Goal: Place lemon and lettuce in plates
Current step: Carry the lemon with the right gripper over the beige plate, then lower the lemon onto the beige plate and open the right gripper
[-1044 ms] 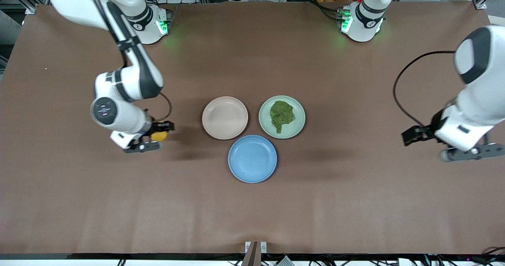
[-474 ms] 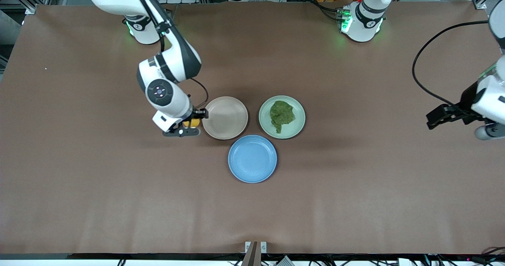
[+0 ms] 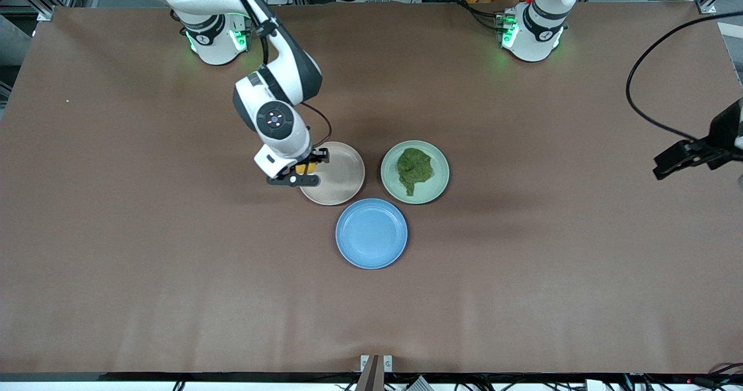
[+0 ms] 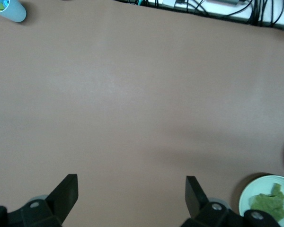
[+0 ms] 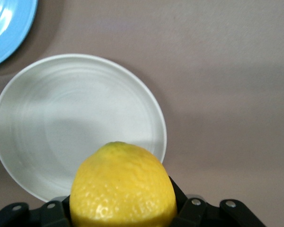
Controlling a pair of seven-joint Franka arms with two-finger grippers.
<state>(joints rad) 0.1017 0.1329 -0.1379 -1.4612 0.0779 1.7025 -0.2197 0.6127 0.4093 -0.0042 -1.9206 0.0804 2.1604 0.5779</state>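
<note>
Since carried sideways, lemon [image 3: 306,167] over beige plate [image 3: 339,176].

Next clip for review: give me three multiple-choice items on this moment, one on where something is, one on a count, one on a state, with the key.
1. Where is the lettuce?
A. on the blue plate
B. on the mint green plate
C. on the bare table

2. How many plates are on the table?
A. two
B. three
C. four

3. What is the right pincer doing?
A. holding the lemon
B. hanging open with nothing in it
C. pressing on the lettuce

Key:
1 B: the leaf lies inside the mint green plate, beside the beige-pink plate.
2 B: beige-pink, mint green and the blue plate, which sits nearest the front camera.
3 A: it is shut on the lemon over the edge of the beige-pink plate toward the right arm's end, while the left pincer waits open over bare table at the left arm's end.
</note>
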